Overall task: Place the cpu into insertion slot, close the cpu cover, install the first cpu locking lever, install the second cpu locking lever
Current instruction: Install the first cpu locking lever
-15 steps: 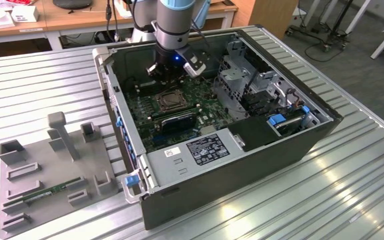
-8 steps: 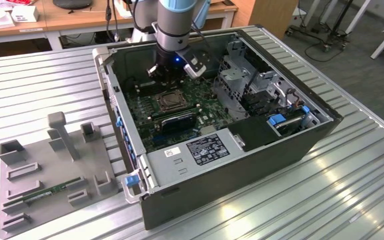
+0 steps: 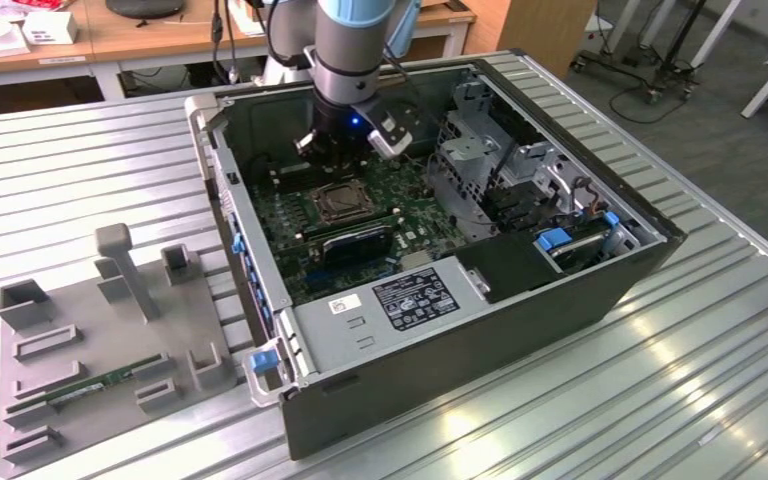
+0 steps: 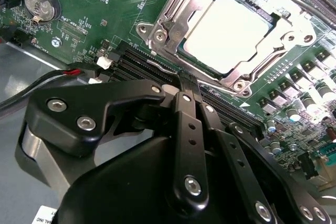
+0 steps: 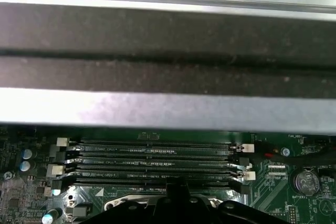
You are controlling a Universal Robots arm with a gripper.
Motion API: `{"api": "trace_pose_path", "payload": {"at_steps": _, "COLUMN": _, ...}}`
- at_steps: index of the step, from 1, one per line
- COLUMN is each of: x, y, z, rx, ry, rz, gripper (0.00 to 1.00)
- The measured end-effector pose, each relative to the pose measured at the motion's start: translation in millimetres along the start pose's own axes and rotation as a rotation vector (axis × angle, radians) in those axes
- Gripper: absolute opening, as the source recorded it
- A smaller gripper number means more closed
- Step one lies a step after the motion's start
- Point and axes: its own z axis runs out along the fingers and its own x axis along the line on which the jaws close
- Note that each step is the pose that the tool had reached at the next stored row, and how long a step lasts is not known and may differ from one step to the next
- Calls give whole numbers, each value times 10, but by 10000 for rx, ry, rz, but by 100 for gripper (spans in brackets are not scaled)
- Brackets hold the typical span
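1. The end effector (image 4: 188, 83) is narrow. In the second wrist view its two black fingers (image 4: 185, 124) are pressed together at the tips, and nothing shows between them.
2. The tips hover low over the long black memory slots (image 4: 142, 59), just beside the near edge of the cpu cover (image 4: 160, 30). I cannot tell whether they touch the board.
3. The cpu (image 4: 227, 31) lies flat in the socket (image 3: 315, 200). Its pale metal top shows through the window of the silvery cover, which lies down over it.
4. The green motherboard (image 4: 105, 19) spreads around the socket. A coin battery (image 4: 39, 3) sits well apart from the tips, near the board's edge, and a black cable (image 4: 37, 87) runs beside that edge.
5. In the first wrist view the case's dark rim (image 5: 157, 66) stands just beyond the memory slots, so there is little open room on that side.
6. In the exterior view the arm reaches down into the open computer case (image 3: 398, 370). A metal drive cage (image 3: 478, 150) stands close on the exterior view's right, and the power supply box (image 3: 404, 295) is nearer the camera.
7. The case rests on a ribbed metal tabletop (image 3: 651, 380). A grey tray (image 3: 91, 330) on the exterior view's left carries a green memory stick (image 3: 101, 383), well apart from the arm.
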Motion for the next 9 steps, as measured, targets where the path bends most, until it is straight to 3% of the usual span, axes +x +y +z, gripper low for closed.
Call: {"api": "trace_pose_path", "payload": {"at_steps": 9, "x": -7, "y": -6, "z": 18, "rx": -1, "ry": 0, "rz": -1, "gripper": 11}}
